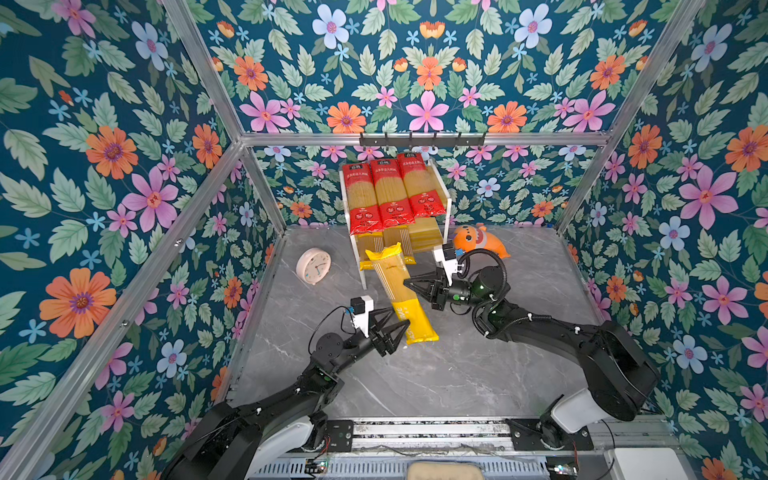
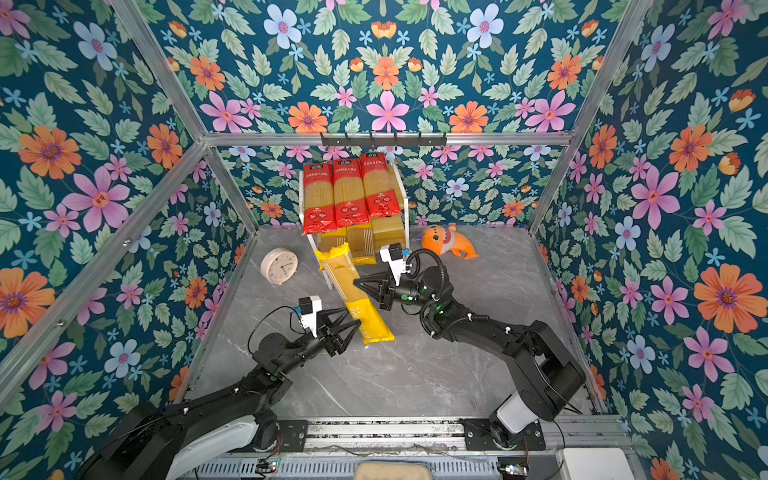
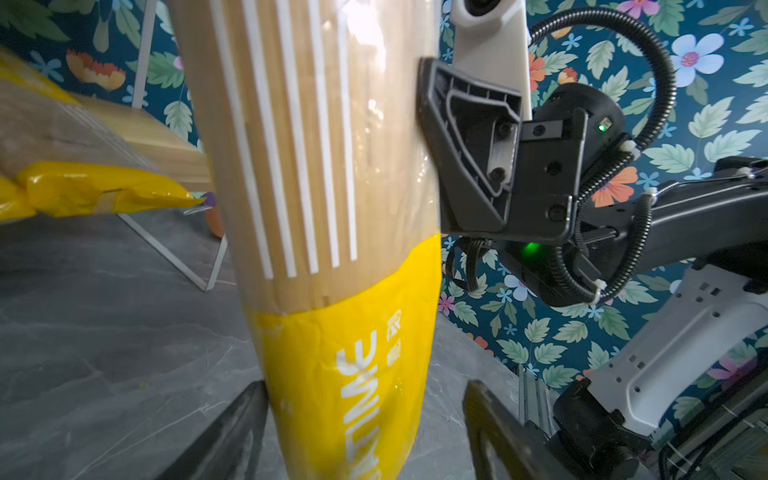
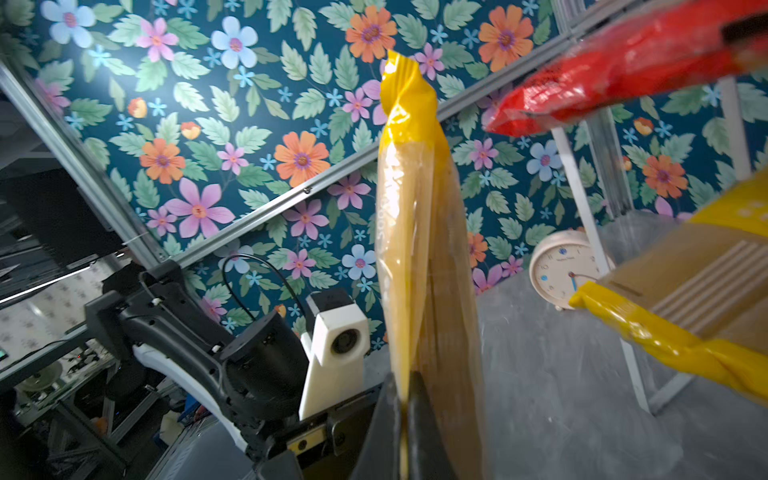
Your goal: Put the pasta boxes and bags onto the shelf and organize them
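Spaghetti pack [image 1: 388, 274] sits pinched in right claw [image 1: 406, 284], left claw [image 1: 402, 316] spread astride.

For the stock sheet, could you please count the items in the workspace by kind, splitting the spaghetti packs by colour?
Red spaghetti packs: 3
Yellow spaghetti packs: 3
Clock: 1
Orange plush toy: 1
Total: 8

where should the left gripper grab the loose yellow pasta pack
Grip the yellow pack across its narrow width at the low yellow end, coming from the robot's left, where the left gripper stands open astride it. The pack is long and flat, and the right gripper is shut on its edge midway, so a low grip likely steadies it.
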You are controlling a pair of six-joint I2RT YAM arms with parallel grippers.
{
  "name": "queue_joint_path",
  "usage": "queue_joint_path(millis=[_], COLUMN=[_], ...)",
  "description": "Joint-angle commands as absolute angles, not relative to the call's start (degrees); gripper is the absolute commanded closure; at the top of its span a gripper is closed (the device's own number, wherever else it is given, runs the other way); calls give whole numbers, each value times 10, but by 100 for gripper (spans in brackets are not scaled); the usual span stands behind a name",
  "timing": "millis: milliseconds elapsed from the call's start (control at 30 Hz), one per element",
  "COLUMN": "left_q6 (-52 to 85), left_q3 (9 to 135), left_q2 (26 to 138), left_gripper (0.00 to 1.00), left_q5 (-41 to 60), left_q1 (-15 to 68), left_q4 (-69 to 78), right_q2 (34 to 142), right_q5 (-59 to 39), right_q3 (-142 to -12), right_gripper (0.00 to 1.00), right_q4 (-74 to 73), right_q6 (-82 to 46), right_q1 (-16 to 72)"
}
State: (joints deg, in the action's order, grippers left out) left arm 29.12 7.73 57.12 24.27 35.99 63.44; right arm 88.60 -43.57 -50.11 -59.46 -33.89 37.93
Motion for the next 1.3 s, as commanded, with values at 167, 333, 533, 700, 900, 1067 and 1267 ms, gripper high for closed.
queue_joint_path(millis=[167, 333, 533, 700, 900, 1067, 1267], left_q6=[237, 230, 243, 233, 239, 254, 310], left_q3=[117, 142, 140, 142, 142, 143, 171], left_q2=[578, 622, 639, 629, 630, 642, 656], left_gripper=[28, 49, 69, 78, 82, 84, 83], left_q5=[297, 326, 328, 316, 286, 269, 272], left_q1=[359, 359, 359, 359, 359, 359, 359], left_q4=[654, 674, 700, 678, 673, 694, 690], right_q2=[881, 878, 862, 864, 854, 833, 852], right_q5=[-494, -501, -471, -429, -378, -354, -348], right_q3=[-510, -498, -479, -456, -404, -335, -236], right_gripper=[100, 100, 100, 90, 64, 45, 35], right_q4=[-748, -754, -700, -674, -658, -626, -672], right_q6=[-408, -411, -378, -374, -371, -361, -392], right_q1=[381, 380, 380, 381, 380, 366, 352])
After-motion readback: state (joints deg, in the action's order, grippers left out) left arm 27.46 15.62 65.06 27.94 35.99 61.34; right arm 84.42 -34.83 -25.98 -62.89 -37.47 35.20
